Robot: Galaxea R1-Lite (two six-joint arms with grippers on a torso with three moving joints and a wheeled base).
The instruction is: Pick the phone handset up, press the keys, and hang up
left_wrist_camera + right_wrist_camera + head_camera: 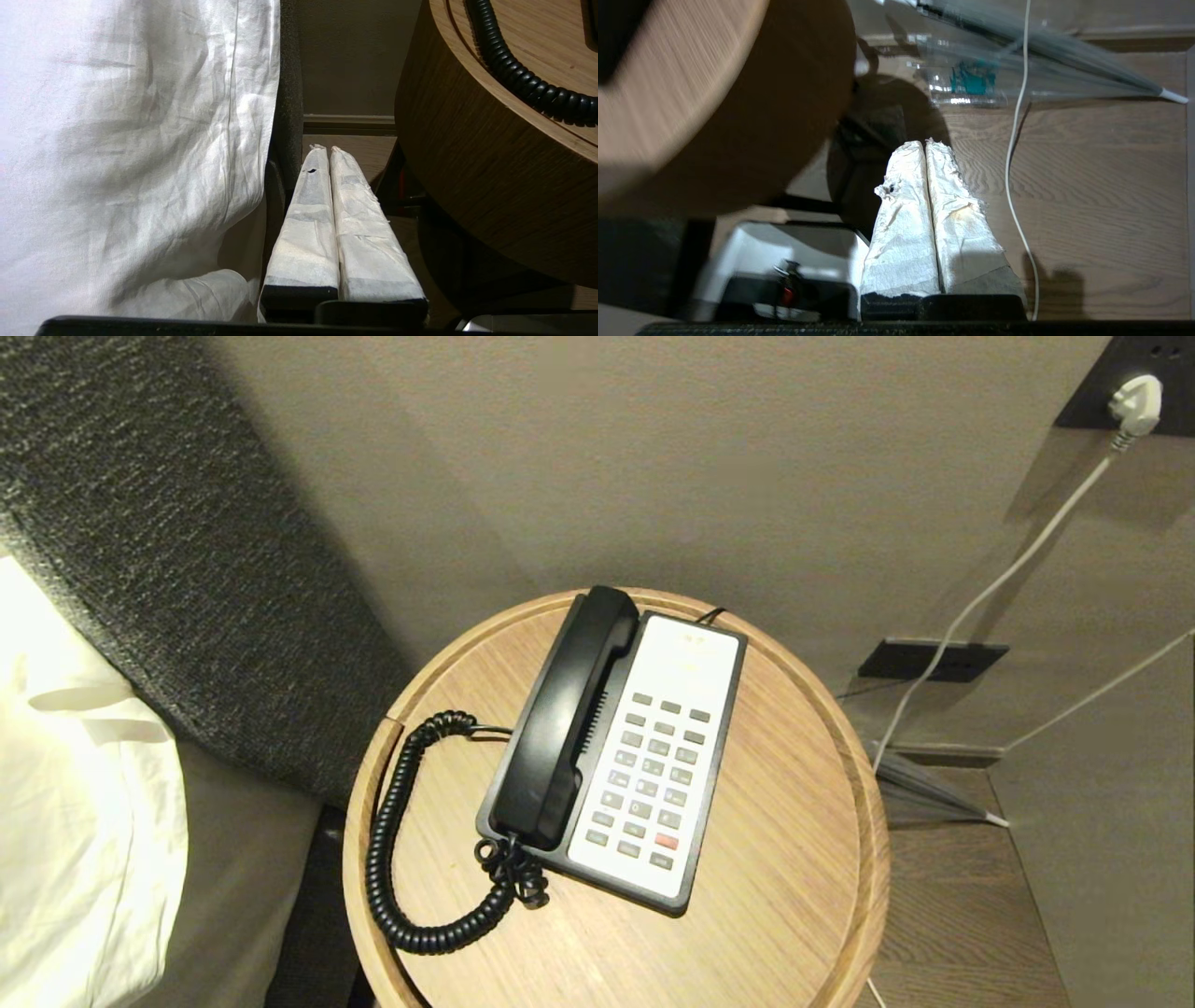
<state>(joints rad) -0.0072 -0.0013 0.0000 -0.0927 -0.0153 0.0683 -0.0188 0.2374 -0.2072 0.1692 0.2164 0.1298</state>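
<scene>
You see one phone [644,756], one handset [565,719], one curly cord [401,859], one round table [794,859], two white cables [980,597] and two grippers [326,150].

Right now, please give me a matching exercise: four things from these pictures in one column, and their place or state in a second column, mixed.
Things:
1. phone handset
2. coiled cord
3. red key
4. left tool

Place or state:
A. shut, low beside the white bedding
B. among the lowest rows of the white faceplate
C. resting in the cradle of the phone base
D. looping over the round wooden table, left of the phone

Pairs: 1-C, 2-D, 3-B, 4-A
</scene>
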